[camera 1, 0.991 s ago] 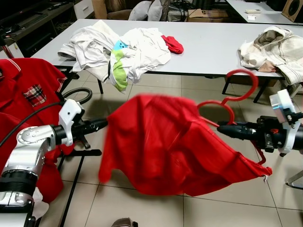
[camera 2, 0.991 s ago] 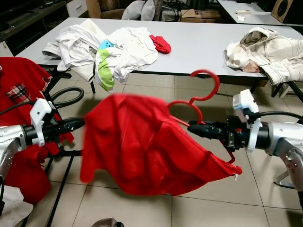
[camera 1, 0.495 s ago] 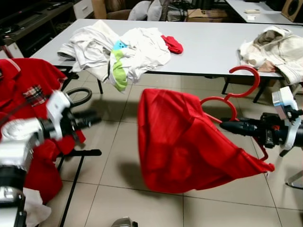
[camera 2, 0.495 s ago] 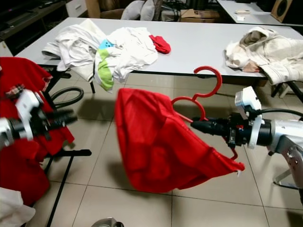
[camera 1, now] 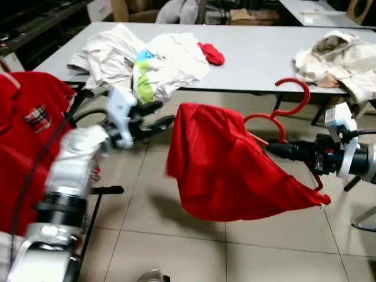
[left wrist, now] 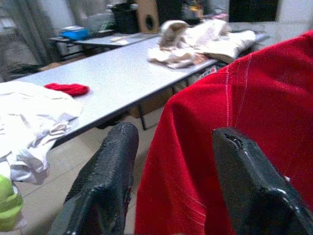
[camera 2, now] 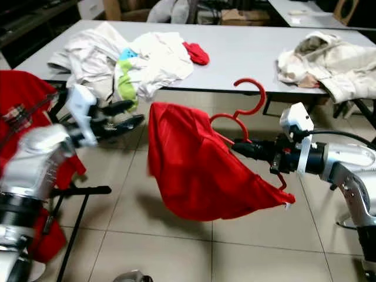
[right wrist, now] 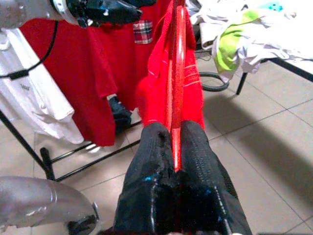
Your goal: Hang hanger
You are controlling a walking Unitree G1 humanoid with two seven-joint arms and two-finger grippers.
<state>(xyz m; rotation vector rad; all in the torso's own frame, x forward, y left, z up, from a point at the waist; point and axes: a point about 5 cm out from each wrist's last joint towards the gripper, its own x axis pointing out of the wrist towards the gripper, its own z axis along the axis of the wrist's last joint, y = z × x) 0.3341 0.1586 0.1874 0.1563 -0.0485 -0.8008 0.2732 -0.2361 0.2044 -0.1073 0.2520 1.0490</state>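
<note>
Your right gripper (camera 1: 271,145) is out in front of you, on your right side, above the tiled floor (camera 1: 176,235). Its two black fingers (right wrist: 195,161) are pinched tight on the thin red hanger (camera 1: 276,120). The hanger's hook curls up above the gripper, near the edge of the table (camera 1: 258,59), but it is not hooked on anything. A red shirt (camera 1: 223,164) hangs on the hanger. It droops down in a big fold between your two arms and does not touch the floor.

Your left gripper (camera 1: 157,114) is up at about the same height, on your left side. Its fingers (left wrist: 105,181) are spread wide and hold nothing. Its tips are just beside the left edge of the red shirt. In the left wrist view the red cloth sits right past the two fingers, and you cannot tell if a finger touches it.

Far on your left more red clothes (camera 1: 29,129) hang on a black rack (camera 1: 97,191). One has a small checked pocket. In the right wrist view a white shirt (right wrist: 34,103) hangs there too.

On the table lies a pile of white clothes (camera 1: 147,56) with a bit of green and blue in it. A small red cloth (camera 1: 211,54) lies beside the pile. Cream clothes (camera 1: 338,56) lie at the table's right end.
</note>
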